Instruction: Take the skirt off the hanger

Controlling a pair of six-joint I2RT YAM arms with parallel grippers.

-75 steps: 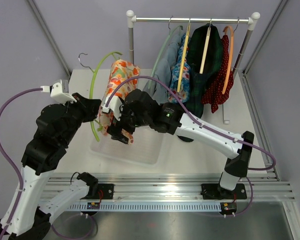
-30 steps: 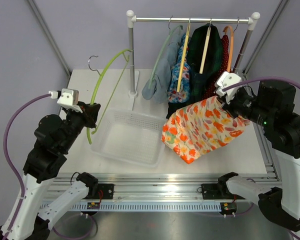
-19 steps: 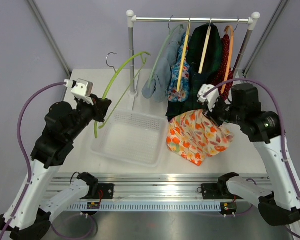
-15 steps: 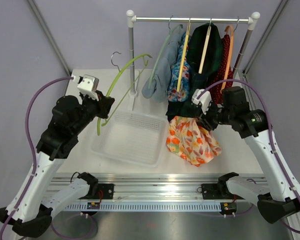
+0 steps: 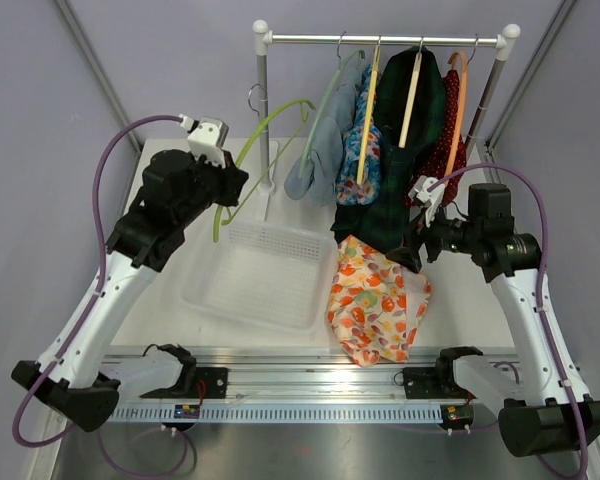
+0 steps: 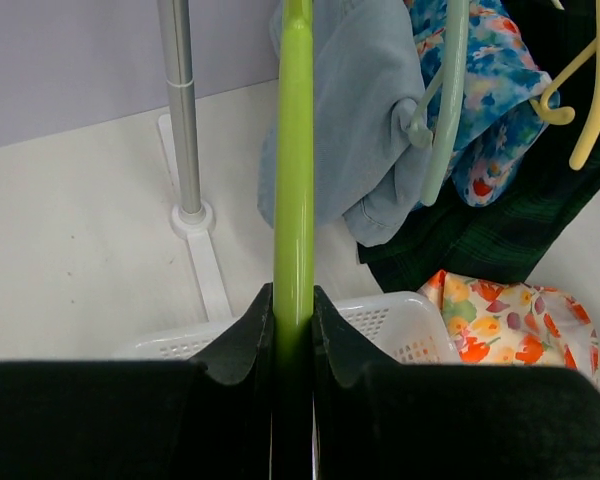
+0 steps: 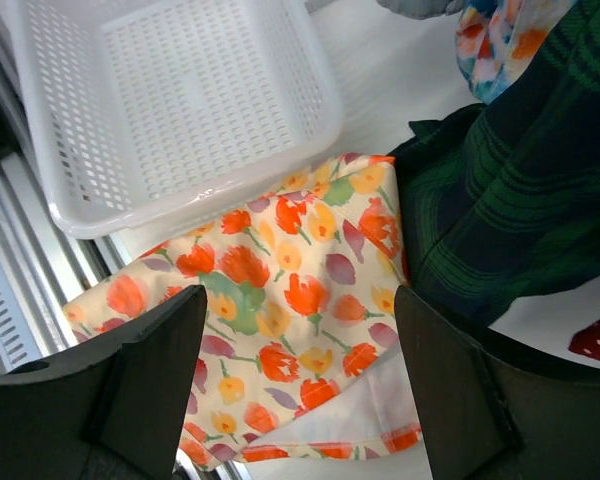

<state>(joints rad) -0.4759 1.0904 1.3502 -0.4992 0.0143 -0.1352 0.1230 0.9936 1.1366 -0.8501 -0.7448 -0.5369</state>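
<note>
Skirt (image 5: 372, 305) lies on the counter (image 5: 460, 320) under my wide right tool (image 7: 298, 330); left tool (image 6: 293, 330) grips hanger (image 6: 293, 150), which I'm moving quickly toward the rack.

Cut off at picture top: green hanger (image 6: 293, 150), lower end hidden inside left gripper (image 6: 293, 305). Hidden behind right gripper (image 7: 298, 295): side corners of skirt (image 7: 250, 265).

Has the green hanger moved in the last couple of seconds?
Yes. The hanger went back and right, from beside the basket's left side to the rack post.
</note>
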